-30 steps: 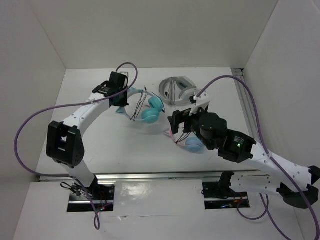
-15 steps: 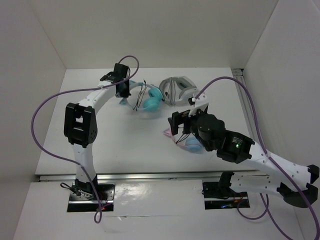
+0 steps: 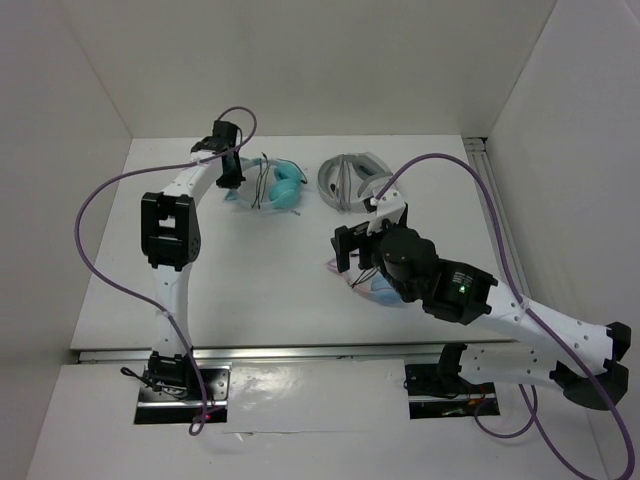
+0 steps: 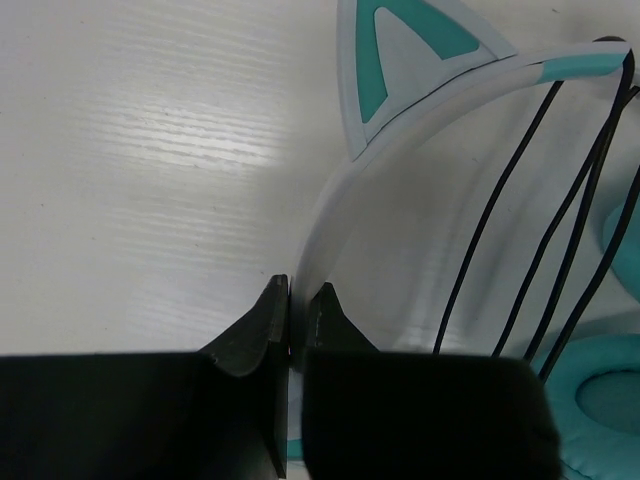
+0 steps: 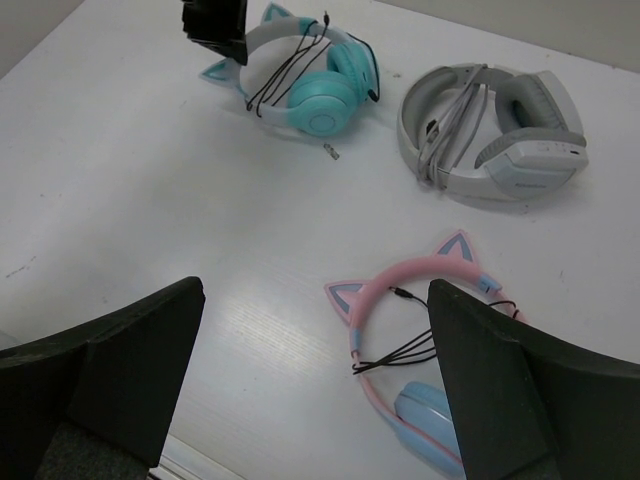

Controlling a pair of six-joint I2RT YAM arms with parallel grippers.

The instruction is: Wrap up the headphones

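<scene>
The teal cat-ear headphones [image 3: 285, 186] lie at the back left of the table, with the thin black cable [image 4: 520, 230] wound several times across the pale headband [image 4: 330, 190]. My left gripper [image 3: 232, 175] is shut on that headband next to one cat ear [image 4: 400, 50]; the jaws pinch the band between them. In the right wrist view the headphones [image 5: 315, 85] lie far off with the left gripper [image 5: 215, 25] on the band. My right gripper [image 5: 315, 380] is open and empty, hovering above the pink headphones.
Pink cat-ear headphones [image 5: 430, 360] with blue cups and a loose black cable lie under the right gripper. Grey-and-white headphones [image 3: 350, 180] lie at the back centre, also seen in the right wrist view [image 5: 495, 135]. White walls enclose the table.
My left arm has pulled the teal headphones up and to the left, toward the back-left corner. The right arm has barely moved and stays open.
</scene>
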